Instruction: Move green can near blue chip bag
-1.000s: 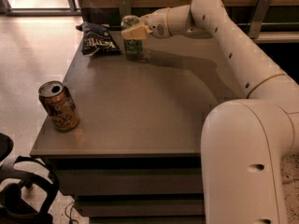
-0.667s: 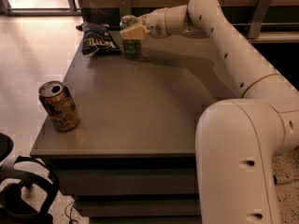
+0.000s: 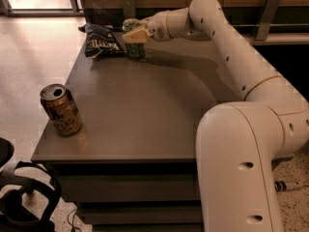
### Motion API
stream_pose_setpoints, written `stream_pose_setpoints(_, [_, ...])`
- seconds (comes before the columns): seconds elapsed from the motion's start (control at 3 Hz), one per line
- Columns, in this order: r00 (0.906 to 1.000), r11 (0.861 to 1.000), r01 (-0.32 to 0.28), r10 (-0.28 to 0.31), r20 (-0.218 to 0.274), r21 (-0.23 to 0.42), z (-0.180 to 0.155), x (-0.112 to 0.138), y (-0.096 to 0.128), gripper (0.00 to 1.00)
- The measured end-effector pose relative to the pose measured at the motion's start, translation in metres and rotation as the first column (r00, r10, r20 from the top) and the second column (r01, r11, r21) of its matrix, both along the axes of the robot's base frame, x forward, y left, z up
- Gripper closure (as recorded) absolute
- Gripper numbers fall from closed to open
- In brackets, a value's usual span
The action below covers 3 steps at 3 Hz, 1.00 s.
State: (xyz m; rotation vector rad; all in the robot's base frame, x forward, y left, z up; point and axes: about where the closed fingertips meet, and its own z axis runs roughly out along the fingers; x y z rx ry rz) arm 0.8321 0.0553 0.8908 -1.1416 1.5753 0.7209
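The green can (image 3: 135,50) stands upright on the grey table (image 3: 145,105) at its far edge, just right of the blue chip bag (image 3: 102,43), which lies flat with white lettering. My gripper (image 3: 133,33) reaches in from the right and is shut on the can's upper part, with a cream finger (image 3: 136,35) across its front. The can's base rests on or just above the tabletop, a small gap from the bag's right edge.
An orange-brown can (image 3: 61,110) with an open top stands near the table's front left corner. My arm (image 3: 231,47) spans the table's right side. A dark chair (image 3: 24,197) is on the floor at the lower left. A wooden wall runs behind the table.
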Motion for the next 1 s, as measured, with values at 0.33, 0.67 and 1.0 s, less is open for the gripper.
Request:
stream_pose_setpoints(0.33, [1.0000,1.000,-0.006,0.006,-0.002,0.001,-0.0013,-0.0005,0.0038,0.81])
stream_pose_setpoints(0.67, [0.9999,1.000,-0.010,0.010,-0.005,0.001,-0.0029,-0.0007,0.0073,0.59])
stream_pose_setpoints(1.0, [0.9999,1.000,-0.014,0.014,-0.007,0.001,-0.0045,-0.0009,0.0107,0.36])
